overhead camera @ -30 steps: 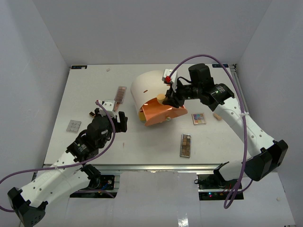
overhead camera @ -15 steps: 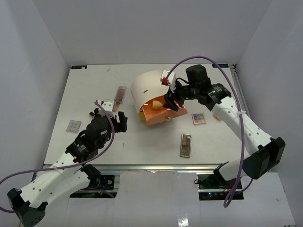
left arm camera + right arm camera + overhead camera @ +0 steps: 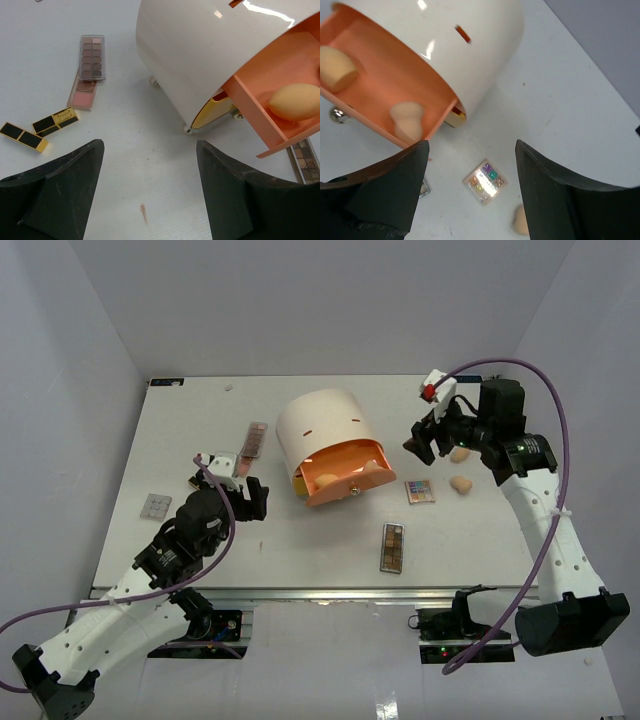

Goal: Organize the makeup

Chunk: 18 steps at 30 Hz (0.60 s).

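Your left fingers (image 3: 60,195) stand spread wide with nothing between them, held over bare worktop (image 3: 130,165) to the left of the cream cylinder (image 3: 200,60). Beyond them on the left lie two stacked palettes (image 3: 92,65), a brown one overlapping a pink one. Nearer you, two gold-and-black bars (image 3: 55,121) lie close together at an angle. A grey palette (image 3: 155,504) sits apart near the worktop's left edge.

Your right fingers (image 3: 560,195) are spread as well and carry nothing. They hang over the worktop to the right of the cylinder. The cylinder's orange drawer (image 3: 385,85) stands pulled out towards you, and two sponges (image 3: 406,120) rest in it, apart from each other. A yellow drawer (image 3: 212,112) shows just beneath it, barely out.

To the right of the orange drawer a small palette (image 3: 485,181) with coloured pans lies flat on the worktop. Two loose sponges (image 3: 461,483) lie further right, one behind the other, the far one close to your right arm (image 3: 525,490). A lone palette (image 3: 392,547) in brown shades lies in front of the drawer, nearer the worktop's front edge, well apart from everything else.
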Tool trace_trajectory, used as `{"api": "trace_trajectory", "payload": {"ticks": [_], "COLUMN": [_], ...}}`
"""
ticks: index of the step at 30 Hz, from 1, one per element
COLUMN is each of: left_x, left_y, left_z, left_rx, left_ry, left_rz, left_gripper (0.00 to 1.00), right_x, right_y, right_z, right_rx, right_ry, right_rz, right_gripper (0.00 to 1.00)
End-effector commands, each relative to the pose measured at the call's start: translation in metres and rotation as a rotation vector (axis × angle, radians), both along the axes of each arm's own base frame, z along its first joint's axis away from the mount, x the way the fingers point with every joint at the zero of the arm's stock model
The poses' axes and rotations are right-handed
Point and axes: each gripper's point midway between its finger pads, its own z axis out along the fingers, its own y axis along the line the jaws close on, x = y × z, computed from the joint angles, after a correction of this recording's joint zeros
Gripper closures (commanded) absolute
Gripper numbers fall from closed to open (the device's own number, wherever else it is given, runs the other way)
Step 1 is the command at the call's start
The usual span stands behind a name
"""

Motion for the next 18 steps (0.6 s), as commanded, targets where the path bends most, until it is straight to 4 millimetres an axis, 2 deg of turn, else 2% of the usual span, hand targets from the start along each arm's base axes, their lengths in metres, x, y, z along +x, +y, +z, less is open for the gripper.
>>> {"api": "trace_trajectory", "payload": {"ticks": [1, 6, 9, 12, 17, 18], "left_x": [-0.003, -0.006, -0.008, -0.009, -0.009, -0.010], "left_y": [-0.003, -0.006, -0.008, -0.009, -0.011, -0.011], "left_z": [0.008, 0.011, 0.012, 0.013, 0.014, 0.014], "left_rx": [-0.032, -0.045, -0.052, -0.054, -0.056, -0.055], "left_ry": [-0.018, -0.026, -0.029, -0.031, -0.032, -0.032], "left_rz": [-0.029, -0.052, -0.069, -0.078, -0.089, -0.089], "left_gripper": [0.15, 0.15, 0.15, 0.15, 0.15, 0.15], "right_x": [0.018, 0.026, 0.029, 0.034, 0.047, 0.049], "right_y": [-0.058, -0.129, -0.157, -0.176, -0.185, -0.186], "right_z": [-0.071, -0.139, -0.168, -0.193, -0.216, -0.225], "right_rx": [-0.069, -0.208, -0.282, -0.357, -0.401, -0.411], "right_ry": [0.175, 0.297, 0.374, 0.412, 0.449, 0.477], "right_rz": [-0.245, -0.446, -0.531, -0.582, -0.608, -0.608], "right_gripper": [0.24, 0.23, 0.23, 0.23, 0.24, 0.25]}}
